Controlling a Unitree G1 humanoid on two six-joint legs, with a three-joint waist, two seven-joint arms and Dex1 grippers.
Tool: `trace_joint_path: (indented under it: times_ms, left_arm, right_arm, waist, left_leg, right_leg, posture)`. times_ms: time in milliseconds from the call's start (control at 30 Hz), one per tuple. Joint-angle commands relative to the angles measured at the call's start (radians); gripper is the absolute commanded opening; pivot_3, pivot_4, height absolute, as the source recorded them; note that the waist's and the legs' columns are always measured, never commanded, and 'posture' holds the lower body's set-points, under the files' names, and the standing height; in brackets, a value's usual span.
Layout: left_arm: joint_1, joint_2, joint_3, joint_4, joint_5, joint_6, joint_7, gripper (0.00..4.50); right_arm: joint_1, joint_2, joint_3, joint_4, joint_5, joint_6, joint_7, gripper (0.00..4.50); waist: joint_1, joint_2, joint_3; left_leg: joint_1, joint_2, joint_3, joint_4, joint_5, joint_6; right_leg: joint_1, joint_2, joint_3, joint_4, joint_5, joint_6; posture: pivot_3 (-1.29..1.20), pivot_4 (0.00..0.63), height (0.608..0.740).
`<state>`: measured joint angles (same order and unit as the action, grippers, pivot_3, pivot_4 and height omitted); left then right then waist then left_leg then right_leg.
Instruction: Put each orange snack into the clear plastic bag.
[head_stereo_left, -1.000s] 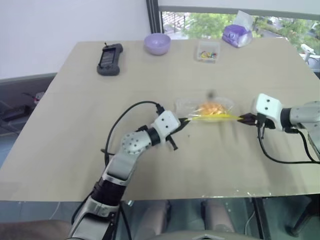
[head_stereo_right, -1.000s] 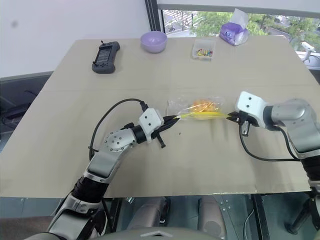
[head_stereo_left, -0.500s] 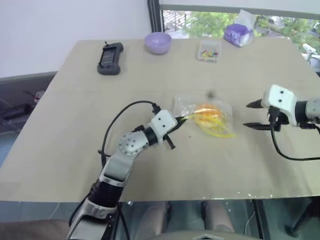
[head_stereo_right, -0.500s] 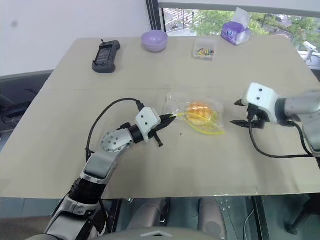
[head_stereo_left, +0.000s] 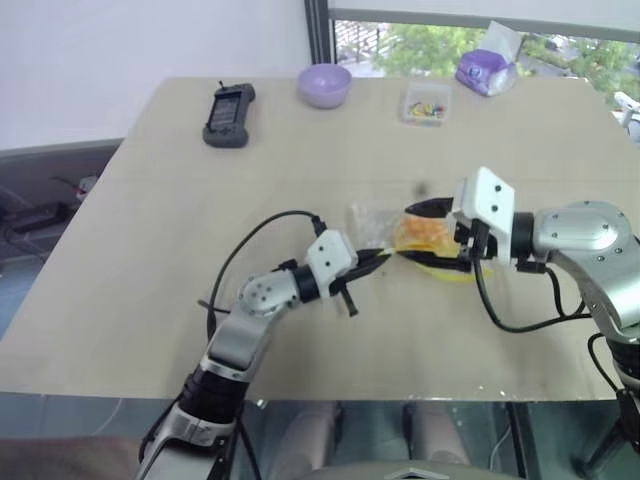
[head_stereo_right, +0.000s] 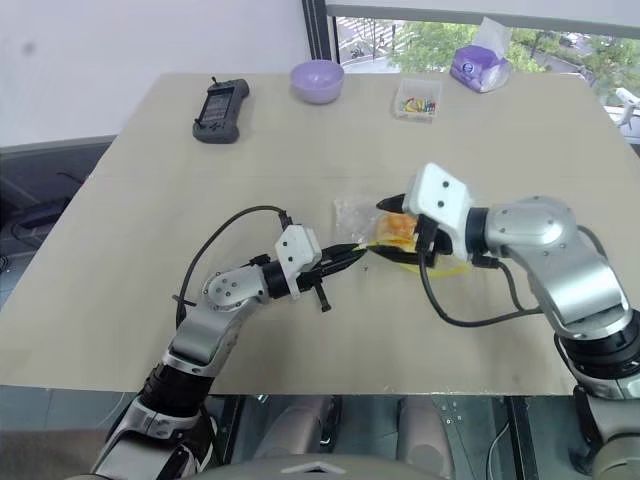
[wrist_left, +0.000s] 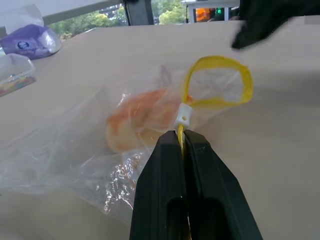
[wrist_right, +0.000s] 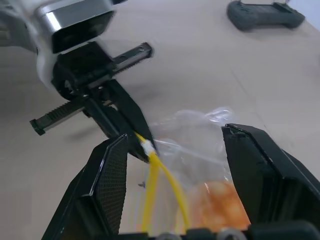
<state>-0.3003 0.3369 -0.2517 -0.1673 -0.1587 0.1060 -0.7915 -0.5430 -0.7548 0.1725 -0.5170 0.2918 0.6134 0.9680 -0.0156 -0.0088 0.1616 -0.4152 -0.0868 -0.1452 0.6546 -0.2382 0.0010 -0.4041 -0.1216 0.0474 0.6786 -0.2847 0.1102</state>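
Left gripper (wrist_left: 183, 136) pinches the bag's (wrist_left: 75, 150) yellow seal strip (wrist_left: 216, 82) (bun (wrist_left: 135, 122) inside). Right gripper (wrist_right: 175, 150) stands open over the bag, holding nothing.

Far edge of worktop (head_stereo_left: 150, 220): black handheld controller (head_stereo_left: 228, 102), purple bowl (head_stereo_left: 324, 84), small clear box w/ coloured bits (head_stereo_left: 426, 101), purple pack (head_stereo_left: 485, 70).

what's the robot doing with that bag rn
The orange snack already sits inside the clear plastic bag on the table. The left gripper is shut on the bag's yellow seal strip near its white slider. The right gripper is open, its fingers either side of the strip, which bows open in a loop.
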Motion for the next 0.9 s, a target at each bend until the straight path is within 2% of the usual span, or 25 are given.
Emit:
trace_joint_path:
  times_ms: [33, 133, 533, 567, 600, 667, 900]
  left_arm:
    - [0.001, -0.004, -0.010, -0.046, -0.005, -0.034, -0.006, 0.00]
    - [0.010, 0.000, -0.008, -0.053, -0.009, -0.034, -0.004, 0.00]
    - [0.039, 0.015, -0.011, -0.092, -0.007, -0.036, -0.006, 0.00]
    - [0.042, 0.018, -0.013, -0.093, -0.006, -0.037, -0.008, 0.00]
    - [0.044, 0.020, -0.014, -0.094, -0.005, -0.036, -0.009, 0.00]
    - [0.048, 0.022, -0.013, -0.097, -0.006, -0.029, -0.008, 0.00]
    - [0.049, 0.021, -0.016, -0.098, -0.006, -0.023, -0.001, 0.00]
  right_arm:
    - [0.021, -0.013, 0.032, -0.053, -0.046, -0.073, -0.005, 3.26]
    - [0.044, -0.011, 0.054, -0.055, -0.080, -0.112, -0.016, 2.59]
    - [0.077, 0.001, 0.114, -0.007, -0.238, -0.251, -0.051, 2.59]
    - [0.078, 0.002, 0.115, -0.002, -0.247, -0.262, -0.052, 2.08]
    - [0.077, 0.004, 0.115, 0.002, -0.254, -0.271, -0.053, 1.84]
    - [0.078, 0.002, 0.114, 0.009, -0.269, -0.281, -0.051, 0.97]
    - [0.077, 0.001, 0.112, 0.016, -0.282, -0.296, -0.036, 0.97]
  waist:
    - [0.000, 0.000, 0.000]
    - [0.000, 0.000, 0.000]
    - [0.000, 0.000, 0.000]
    - [-0.001, 0.000, 0.000]
    - [-0.001, 0.000, 0.000]
    - [-0.001, 0.000, 0.000]
    - [-0.001, 0.000, 0.000]
  left_leg:
    - [0.000, 0.000, 0.000, 0.000, 0.000, 0.000]
    - [0.000, 0.000, 0.000, 0.000, 0.000, 0.000]
    - [0.000, 0.000, 0.000, 0.000, 0.000, 0.000]
    - [0.000, 0.000, 0.000, 0.000, 0.000, 0.000]
    - [0.000, 0.000, 0.000, 0.000, 0.000, 0.000]
    - [0.001, 0.000, 0.000, 0.000, 0.000, 0.000]
    - [0.001, 0.000, 0.000, 0.000, 0.000, 0.000]
  right_leg:
    - [0.000, 0.000, 0.000, 0.000, 0.000, 0.000]
    - [0.000, 0.000, 0.000, 0.000, 0.000, 0.000]
    - [0.000, 0.001, 0.000, 0.000, 0.000, 0.000]
    - [0.000, 0.001, 0.000, 0.000, 0.000, 0.000]
    - [0.000, 0.001, 0.000, 0.000, 0.000, 0.000]
    - [0.000, 0.001, 0.000, 0.000, 0.000, 0.000]
    - [0.000, 0.001, 0.000, 0.000, 0.000, 0.000]
  posture:
    - [0.00, 0.150, 0.740]
    - [0.00, 0.150, 0.740]
    - [0.00, 0.150, 0.740]
    - [0.00, 0.150, 0.740]
    - [0.00, 0.150, 0.740]
    - [0.00, 0.150, 0.740]
    - [0.00, 0.150, 0.740]
